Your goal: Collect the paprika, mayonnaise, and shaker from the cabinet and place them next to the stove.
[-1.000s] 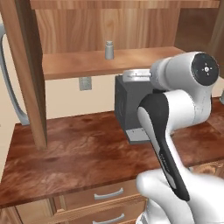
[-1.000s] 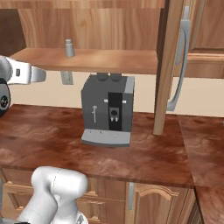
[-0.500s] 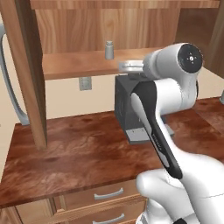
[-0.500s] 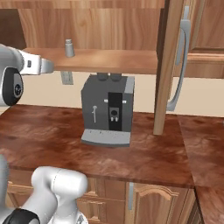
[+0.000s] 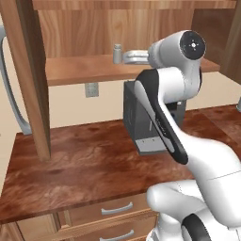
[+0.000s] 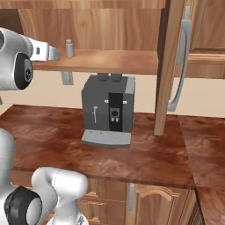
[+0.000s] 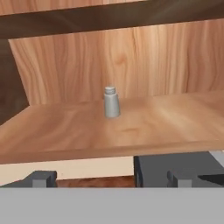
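Observation:
The shaker [image 5: 116, 53] [image 6: 69, 48], small and grey-white, stands upright on the plank shelf of the wooden cabinet [image 5: 80, 70] [image 6: 114, 59]. My gripper [image 5: 126, 57] [image 6: 56, 54] is raised to shelf height just beside the shelf's front edge and points at the shaker, a short gap away. In the hand view the shaker [image 7: 111, 102] stands dead ahead, mid-shelf [image 7: 153, 122], above my gripper [image 7: 111, 178]. The fingers [image 7: 41, 177] stand wide apart and nothing is between them: the gripper is open. The paprika, the mayonnaise and the stove are out of view.
A grey coffee machine [image 5: 134, 113] [image 6: 110, 110] stands on the dark wood counter [image 5: 84, 164] directly under the shelf. Open cabinet doors hang above the counter. A handle [image 6: 182, 66] shows on each door. Drawers [image 5: 113, 209] run below the counter.
The hand has risen from in front of the coffee machine to shelf height and closed in on the shaker. The jaws have stayed open. The shaker has not moved.

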Available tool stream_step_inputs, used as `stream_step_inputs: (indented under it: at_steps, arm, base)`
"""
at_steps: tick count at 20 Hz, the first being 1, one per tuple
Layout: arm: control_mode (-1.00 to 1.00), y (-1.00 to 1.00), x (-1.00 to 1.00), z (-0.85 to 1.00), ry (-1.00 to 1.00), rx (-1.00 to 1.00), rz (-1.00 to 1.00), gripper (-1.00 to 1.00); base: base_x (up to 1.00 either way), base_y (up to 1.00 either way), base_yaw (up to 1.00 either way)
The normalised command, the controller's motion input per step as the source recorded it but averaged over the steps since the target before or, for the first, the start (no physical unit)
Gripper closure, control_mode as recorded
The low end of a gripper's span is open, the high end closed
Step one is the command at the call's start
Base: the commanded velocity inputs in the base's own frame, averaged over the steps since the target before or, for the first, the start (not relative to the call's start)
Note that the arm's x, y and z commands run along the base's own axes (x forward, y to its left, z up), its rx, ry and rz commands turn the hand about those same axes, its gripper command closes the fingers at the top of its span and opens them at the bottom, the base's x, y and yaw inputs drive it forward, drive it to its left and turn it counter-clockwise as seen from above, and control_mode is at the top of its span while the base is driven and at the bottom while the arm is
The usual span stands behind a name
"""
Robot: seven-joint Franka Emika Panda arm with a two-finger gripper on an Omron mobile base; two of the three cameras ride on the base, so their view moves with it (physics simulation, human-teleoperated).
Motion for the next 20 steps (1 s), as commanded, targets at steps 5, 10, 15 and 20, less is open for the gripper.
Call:
stream_step_inputs:
  at_steps: [5,10,15,20]
  arm:
    - [-1.00,0.00,0.62,0.03,0.00,0.00,0.00,-1.00]
    - [-1.00,0.00,0.60,0.01,0.00,-0.03,0.00,-1.00]
    - [-1.00,0.00,0.56,0.00,0.00,-0.04,0.00,-1.00]
    - [-1.00,0.07,0.46,0.01,0.00,-0.04,0.00,-1.00]
  base:
    - [0.00,0.00,0.00]
    - [0.00,0.00,0.00]
    - [0.00,0.00,0.00]
    - [0.00,0.00,0.00]
